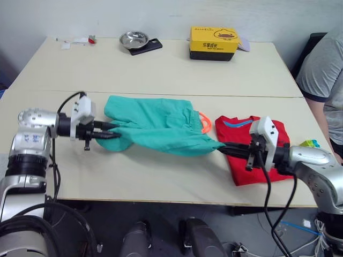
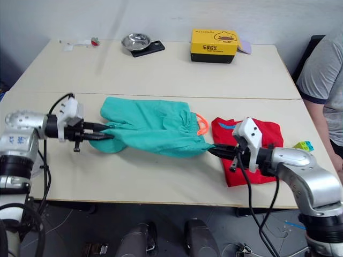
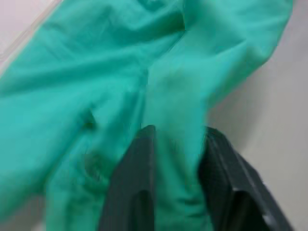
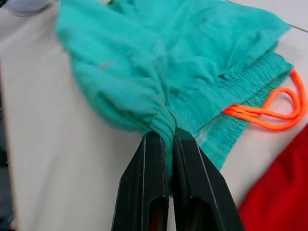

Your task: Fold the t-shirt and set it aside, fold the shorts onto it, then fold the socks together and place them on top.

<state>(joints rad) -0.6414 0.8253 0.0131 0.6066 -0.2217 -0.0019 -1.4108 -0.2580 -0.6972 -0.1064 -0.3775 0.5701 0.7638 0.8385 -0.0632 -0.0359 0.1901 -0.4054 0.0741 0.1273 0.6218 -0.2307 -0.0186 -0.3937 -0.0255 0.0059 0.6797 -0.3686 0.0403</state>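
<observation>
Landmark: I place everything relative to the folded plain bright red cotton t-shirt (image 1: 252, 147), which lies on the pale wooden table (image 1: 161, 69) at its front edge, on my right.
Shorts: the teal-green soft fabric shorts (image 1: 155, 126) lie stretched just left of the t-shirt; the gathered waistband and orange drawstring (image 1: 205, 123) almost touch it.
Left gripper: my left gripper (image 1: 110, 131) is letting go of the shorts' far end, away from the t-shirt, with cloth between its black fingers (image 3: 134, 187).
Right gripper: my right gripper (image 2: 214, 150) is clamped narrow on the waistband corner, at the t-shirt's left edge.
Reason: I judge the waistband end is held so the cloth stays flat for folding onto the t-shirt.
Background: a yellow box (image 1: 214, 43) and a metal bowl (image 1: 134, 38) stand well behind the t-shirt; a person in a grey shirt (image 1: 324, 69) sits beyond its right side.
</observation>
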